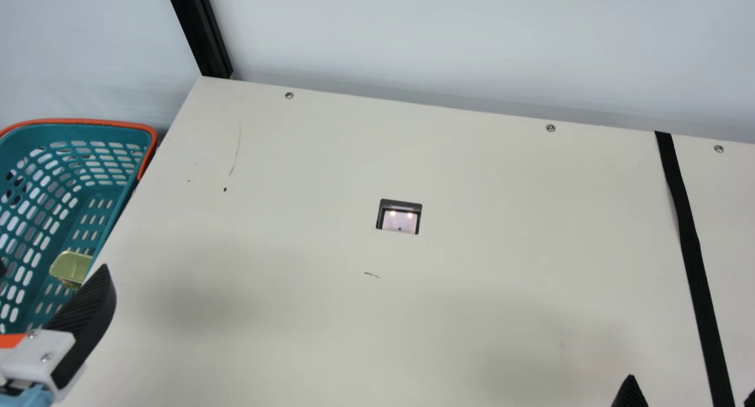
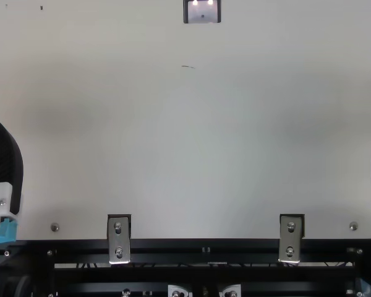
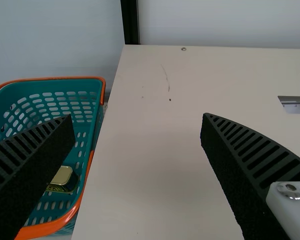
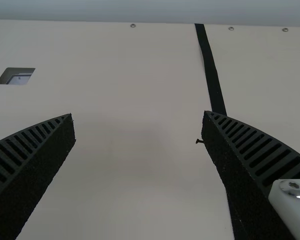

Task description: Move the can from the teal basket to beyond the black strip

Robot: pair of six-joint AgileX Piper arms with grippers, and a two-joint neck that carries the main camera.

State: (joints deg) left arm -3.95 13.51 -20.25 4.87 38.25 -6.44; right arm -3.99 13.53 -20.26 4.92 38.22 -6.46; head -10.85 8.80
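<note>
The teal basket (image 1: pixel 88 121) with an orange rim stands off the table's left edge in the main view. On its floor lies the can (image 1: pixel 72 266), a small gold-topped tin, partly cut off by the table edge. My left gripper (image 1: pixel 53 271) is open near the basket, holding nothing. In the left wrist view the can (image 3: pixel 65 177) is partly behind one finger of the gripper (image 3: pixel 136 119). My right gripper (image 1: pixel 691 389) is open and empty at the bottom right; the right wrist view has this gripper (image 4: pixel 138 115) near the black strip (image 4: pixel 210 70). The black strip (image 1: pixel 690 242) crosses the table's right part.
A rectangular cutout (image 1: pixel 399 217) with a lit device below lies mid-table. A black post (image 1: pixel 200 32) rises behind the far left table corner. Small screws line the far edge. In the top view, metal brackets (image 2: pixel 119 240) sit along the near edge.
</note>
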